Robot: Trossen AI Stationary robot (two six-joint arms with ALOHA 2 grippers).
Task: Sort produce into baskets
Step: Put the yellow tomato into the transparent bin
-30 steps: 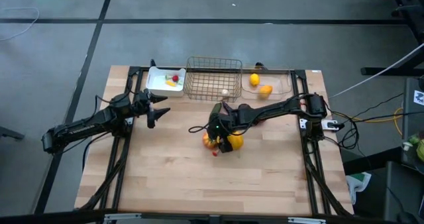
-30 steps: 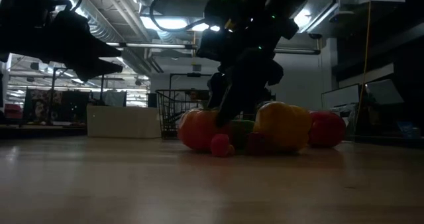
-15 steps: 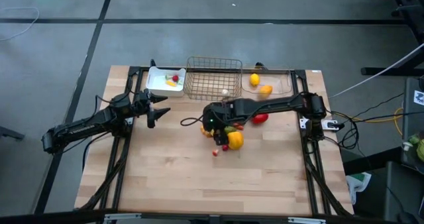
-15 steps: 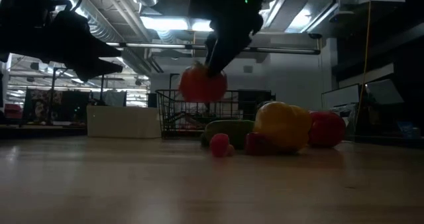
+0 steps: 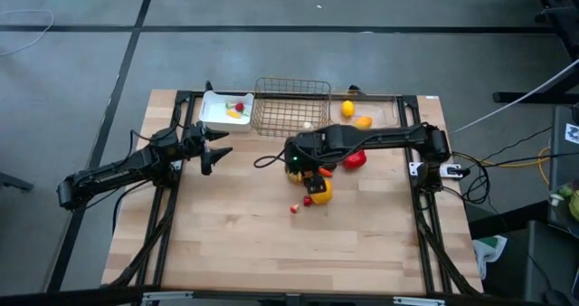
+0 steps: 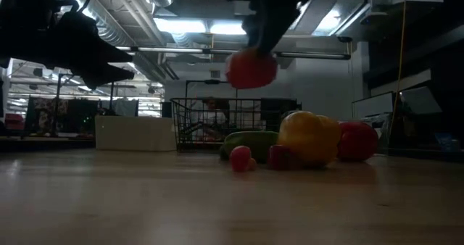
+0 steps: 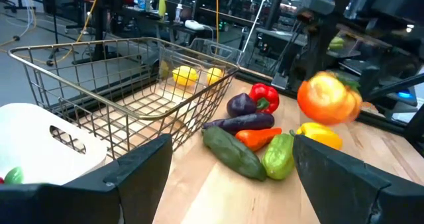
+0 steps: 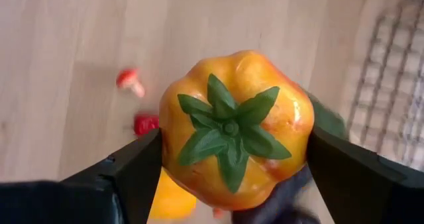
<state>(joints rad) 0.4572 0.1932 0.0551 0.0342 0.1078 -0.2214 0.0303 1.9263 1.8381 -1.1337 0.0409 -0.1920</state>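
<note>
My right gripper point(image 5: 299, 157) hangs above the produce pile, shut on an orange-red round fruit with a green leafy cap point(image 8: 235, 128). The fruit also shows in the low view point(image 6: 251, 69) and the left wrist view point(image 7: 329, 98). Below it on the table lie a yellow pepper point(image 5: 318, 191), a red pepper point(image 5: 355, 159), a cucumber point(image 7: 232, 151), an eggplant point(image 7: 238, 122) and tiny red pieces point(image 5: 294, 208). My left gripper point(image 5: 217, 152) waits open and empty at the table's left. The white tray point(image 5: 215, 116), wire basket point(image 5: 291, 116) and clear bin point(image 5: 380, 118) stand along the far edge. My right gripper pinches the orange-red fruit by two opposite sides point(image 8: 169, 151) between its two fingers point(image 8: 132, 174). The fingers come from above, pointing down. The fruit sits upright, its green cap up, lifted clear of the table and the pile.
The white tray holds a small red and a yellowish piece point(image 5: 237, 109). The clear bin holds a lemon point(image 5: 347, 109) and an orange piece point(image 5: 363, 121). Bare wood lies toward the table's near edge point(image 5: 271, 252).
My right gripper has risen from the pile with the orange-red fruit and gone toward the far edge and the wire basket. The fruit, which sat on the table among the other produce, now hangs clear above it. The rest of the pile has stayed.
</note>
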